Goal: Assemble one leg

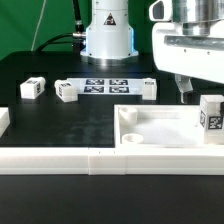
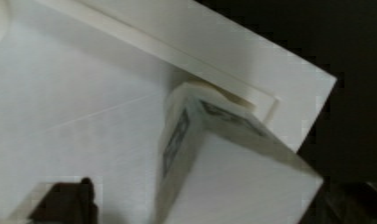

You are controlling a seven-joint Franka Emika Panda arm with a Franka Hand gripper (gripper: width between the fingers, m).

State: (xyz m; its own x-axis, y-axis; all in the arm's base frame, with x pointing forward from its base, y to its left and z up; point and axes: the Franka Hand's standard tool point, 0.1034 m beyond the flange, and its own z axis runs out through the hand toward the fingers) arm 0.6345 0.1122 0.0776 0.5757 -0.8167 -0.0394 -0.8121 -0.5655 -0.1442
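Note:
A leg [image 1: 211, 116], a small white block with a square tag on its side, stands upright at the right corner of the large white tray part [image 1: 160, 128]. My gripper [image 1: 198, 90] hangs right above it with its jaws apart. One dark finger [image 1: 185, 86] is a little to the leg's left and does not touch it. In the wrist view the leg [image 2: 238, 155] fills the middle over the tray part [image 2: 78, 100]. One dark finger [image 2: 60, 202] stands apart from it and the other finger shows at the lower right edge.
Three more legs lie on the black table: one [image 1: 33, 88], one [image 1: 66, 92] and one [image 1: 147, 87]. The marker board [image 1: 105, 85] lies between them, before the robot base [image 1: 108, 35]. Long white rails [image 1: 90, 160] run along the front.

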